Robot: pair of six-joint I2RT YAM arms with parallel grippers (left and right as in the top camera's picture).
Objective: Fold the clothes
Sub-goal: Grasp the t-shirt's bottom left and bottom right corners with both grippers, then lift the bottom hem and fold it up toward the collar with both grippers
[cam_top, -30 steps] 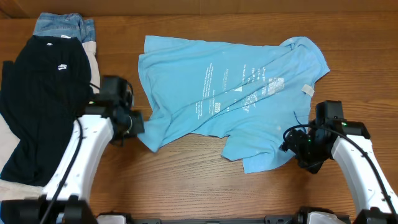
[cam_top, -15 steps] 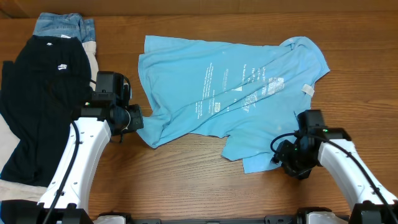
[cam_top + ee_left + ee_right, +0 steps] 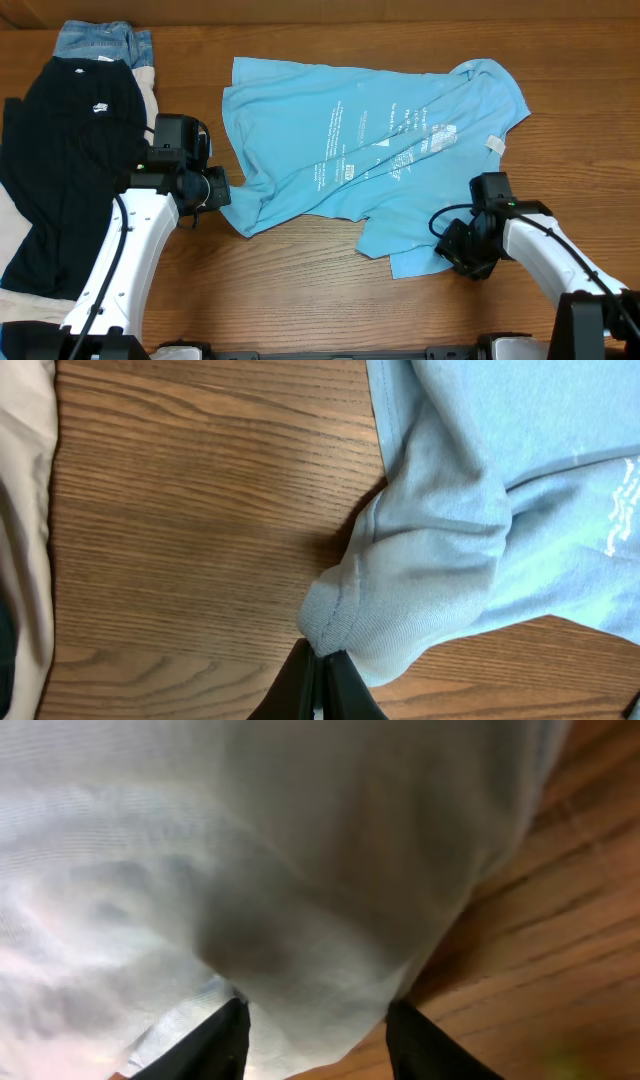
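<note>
Sky-blue T-shirt (image 3: 370, 150), rumpled across the wooden table (image 3: 300, 300), white print up, right of the black T-shirt (image 3: 70, 150) and jeans (image 3: 100, 40). Left gripper (image 3: 222, 190): pinched tight on a corner of the bottom hem, same spot as half a second ago, slightly higher than a second back. Right gripper (image 3: 452, 245): shifted leftward onto the lower right hem corner, jaws narrower than before yet apart, fabric bulging between the fingers (image 3: 225, 1040); firm grip not evident.

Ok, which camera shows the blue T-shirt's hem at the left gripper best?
Left wrist: the light blue T-shirt hem sits pinched in the shut left gripper. Overhead shows it small; right wrist shows only other fabric.
</note>
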